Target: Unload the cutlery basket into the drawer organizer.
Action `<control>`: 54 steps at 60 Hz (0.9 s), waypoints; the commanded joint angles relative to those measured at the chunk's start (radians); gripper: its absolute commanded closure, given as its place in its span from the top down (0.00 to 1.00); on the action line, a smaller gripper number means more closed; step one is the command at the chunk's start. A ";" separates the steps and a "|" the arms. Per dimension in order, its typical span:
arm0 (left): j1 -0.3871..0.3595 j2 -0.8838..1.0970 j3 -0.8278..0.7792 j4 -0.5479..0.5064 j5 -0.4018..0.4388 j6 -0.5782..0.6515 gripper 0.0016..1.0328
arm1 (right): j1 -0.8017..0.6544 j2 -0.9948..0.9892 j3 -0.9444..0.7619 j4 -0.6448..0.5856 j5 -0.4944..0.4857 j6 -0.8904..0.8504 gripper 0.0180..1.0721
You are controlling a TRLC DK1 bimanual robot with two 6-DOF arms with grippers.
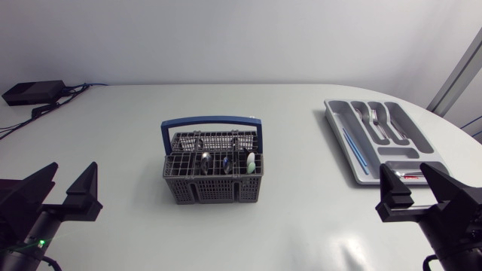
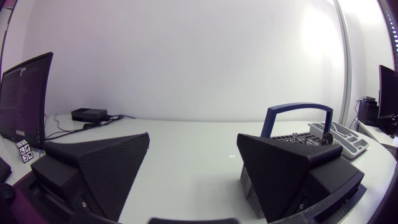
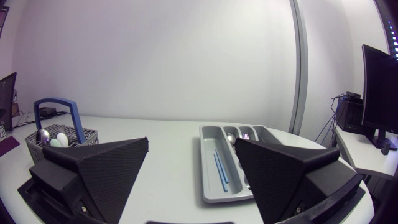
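Note:
A grey wire cutlery basket [image 1: 213, 178] with a blue handle [image 1: 212, 120] stands mid-table, holding spoons and a pale green-handled piece [image 1: 250, 162]. At the right rear lies the grey drawer organizer [image 1: 380, 140], with forks [image 1: 379, 120] and two thin blue sticks [image 1: 356, 149] in its compartments. My left gripper [image 1: 66, 187] rests open at the near left, far from the basket [image 2: 292, 140]. Near the organizer's front end [image 3: 231, 163], my right gripper [image 1: 414, 186] is open too, with nothing between its fingers.
A black box [image 1: 33, 92] with cables sits at the table's far left corner. White tabletop [image 1: 301, 218] stretches between the basket and both grippers.

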State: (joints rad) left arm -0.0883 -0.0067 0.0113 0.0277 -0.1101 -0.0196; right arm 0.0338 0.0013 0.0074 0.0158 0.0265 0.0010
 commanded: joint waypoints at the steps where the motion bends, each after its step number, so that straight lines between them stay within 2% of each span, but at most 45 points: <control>1: -0.001 -0.007 -0.007 0.003 -0.005 -0.019 0.96 | 0.008 -0.009 -0.006 -0.007 0.009 0.027 0.96; 35: 0.022 0.010 0.127 -0.025 -0.008 -0.014 0.96 | 0.014 0.017 0.059 0.001 0.006 -0.002 0.95; 54: 0.022 0.120 0.214 -0.054 -0.026 -0.022 0.95 | 0.021 0.160 0.141 0.029 0.009 0.002 0.95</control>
State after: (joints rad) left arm -0.0731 0.0689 0.1715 -0.0135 -0.1223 -0.0265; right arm 0.0437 0.1181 0.1059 0.0265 0.0299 -0.0002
